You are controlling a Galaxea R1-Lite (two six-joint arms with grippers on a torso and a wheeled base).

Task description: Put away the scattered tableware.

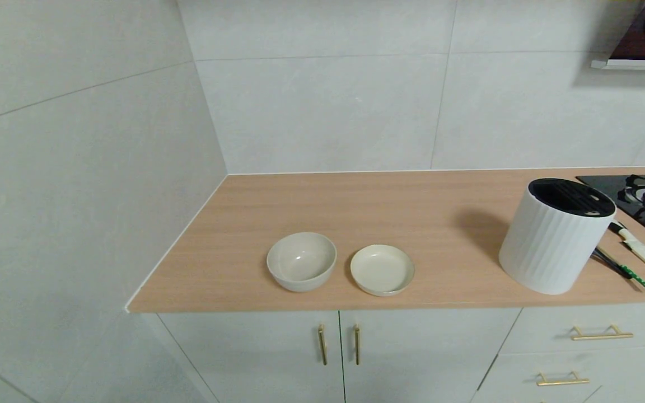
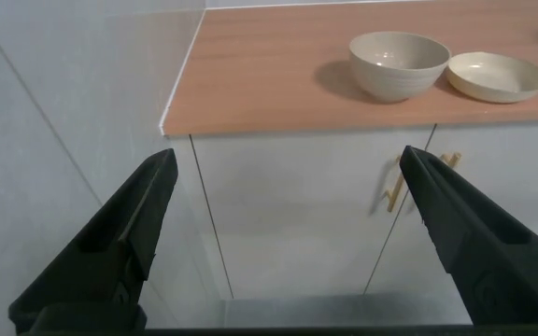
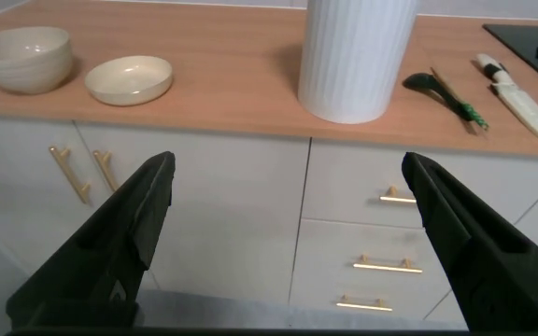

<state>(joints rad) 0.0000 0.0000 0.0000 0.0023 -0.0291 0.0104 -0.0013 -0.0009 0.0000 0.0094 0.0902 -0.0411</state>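
I read the left tool [image 2: 286, 159] and right tool [image 3: 288, 161] as spread wide, empty. Bowl [image 1: 302, 261] and dish [image 1: 382, 270] sit side by side, lower centre, on the worktop [image 1: 356, 201].

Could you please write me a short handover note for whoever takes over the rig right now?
Both open and empty, below counter height: left end effector facing the cabinet doors, right end effector facing the drawers.
The bowl and dish sit side by side near the front edge of the counter; knife and chopsticks lie beside the white holder.
Nothing grasped yet; everything remains.
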